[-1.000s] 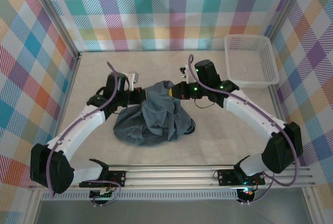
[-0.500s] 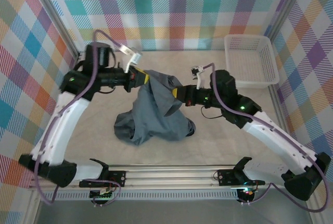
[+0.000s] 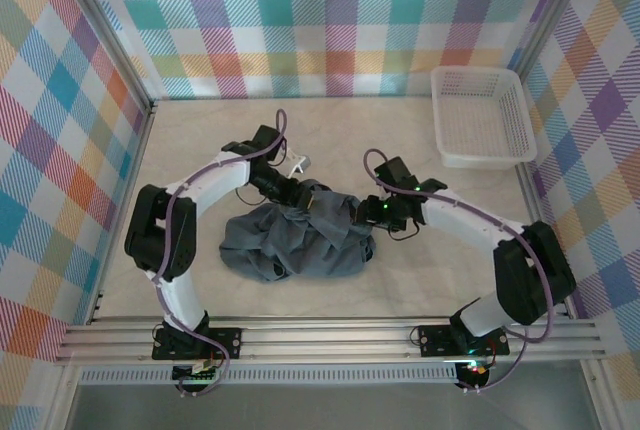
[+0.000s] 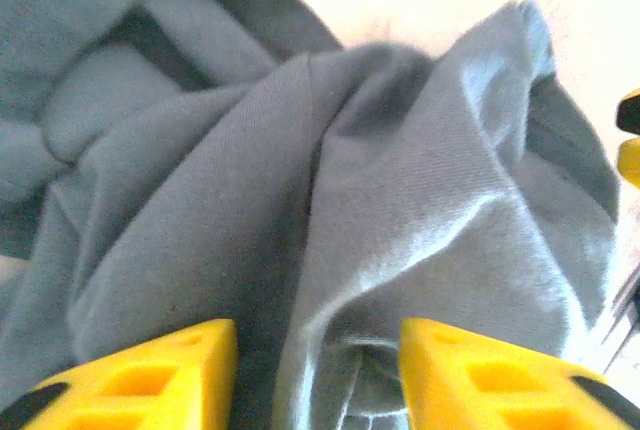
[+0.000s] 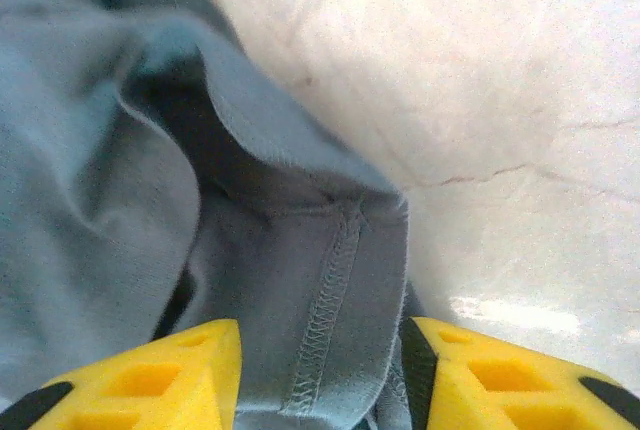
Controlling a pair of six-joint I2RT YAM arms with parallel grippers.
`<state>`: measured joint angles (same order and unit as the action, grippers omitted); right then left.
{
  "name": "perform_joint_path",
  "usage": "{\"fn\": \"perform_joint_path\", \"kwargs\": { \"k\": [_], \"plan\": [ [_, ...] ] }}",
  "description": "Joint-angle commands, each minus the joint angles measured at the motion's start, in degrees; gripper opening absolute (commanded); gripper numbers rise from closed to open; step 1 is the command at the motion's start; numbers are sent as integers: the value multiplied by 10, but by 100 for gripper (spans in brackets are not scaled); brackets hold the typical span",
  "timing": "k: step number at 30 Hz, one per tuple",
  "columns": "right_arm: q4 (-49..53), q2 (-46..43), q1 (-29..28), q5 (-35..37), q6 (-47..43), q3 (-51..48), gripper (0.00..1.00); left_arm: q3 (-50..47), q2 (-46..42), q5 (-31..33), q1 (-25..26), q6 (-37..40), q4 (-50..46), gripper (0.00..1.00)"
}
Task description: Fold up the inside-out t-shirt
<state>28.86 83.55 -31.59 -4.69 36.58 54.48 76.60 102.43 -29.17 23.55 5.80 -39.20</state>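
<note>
The inside-out t-shirt [image 3: 298, 240] lies in a crumpled, dark slate-grey heap in the middle of the counter [image 3: 200, 140], bunched up in thick folds rather than spread flat, with its far edge raised into a ridge between the two arms

The left tool [image 3: 306, 198] is at the middle of the heap's far edge, touching the cloth. In the left wrist view its yellow fingers [image 4: 150, 375] stand apart, the tool [image 4: 318, 340] released, with a loose hump of the t-shirt [image 4: 330, 170] lying in the gap and beyond it, not pinched

The right tool [image 3: 362, 213] is at the heap's far right edge. In the right wrist view this tool [image 5: 322, 335] also stands unclenched: its yellow fingers [image 5: 150, 380] are spread, and a stitched hem of the t-shirt [image 5: 330, 280] runs loosely between them, seam side showing, with bare pale counter [image 5: 500, 100] to the right of the cloth

A white mesh basket [image 3: 480, 115] sits in the far right corner of the counter, well apart from the shirt. Walls of coloured plaid [image 3: 330, 20] close in the counter on three sides
</note>
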Motion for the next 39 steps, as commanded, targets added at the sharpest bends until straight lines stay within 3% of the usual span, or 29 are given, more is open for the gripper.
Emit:
{"fn": "perform_joint_path", "kwargs": {
  "k": [1, 5, 10, 12, 15, 18, 22, 26, 31, 34, 39],
  "plan": [
    [22, -62, 6, 31, -38, 22, 48, 6, -67, 40, 3, -34, 21, 55],
    [-1, -95, 3, -46, -64, 9, 40, -33, -134, 46, 3, -60, 32, 64],
    [-21, -55, -28, -123, -25, 26, 36, -89, -191, 58, 8, -92, 54, 68],
    [-50, -27, -28, -139, 30, 23, 40, -104, -201, 58, 9, -99, 62, 69],
    [-80, 16, -27, -128, 55, 35, 56, -113, -201, 58, 12, -103, 65, 70],
    [-87, 68, -22, -117, 63, 59, 59, -110, -195, 56, 15, -104, 66, 72],
    [-127, 119, -20, -184, 66, 81, 61, -103, -195, 56, 17, -101, 65, 74],
    [-153, 124, -18, -225, 90, 87, 45, -103, -198, 65, 17, -101, 61, 75],
    [-125, 44, -21, -220, 82, 83, 18, -112, -208, 73, 17, -107, 67, 76],
    [-130, 9, -35, -263, 70, 62, 1, -115, -205, 58, 17, -104, 75, 77],
    [-134, -26, -64, -308, 31, 22, 0, -115, -176, 107, 15, -126, 73, 77]
  ]
}}
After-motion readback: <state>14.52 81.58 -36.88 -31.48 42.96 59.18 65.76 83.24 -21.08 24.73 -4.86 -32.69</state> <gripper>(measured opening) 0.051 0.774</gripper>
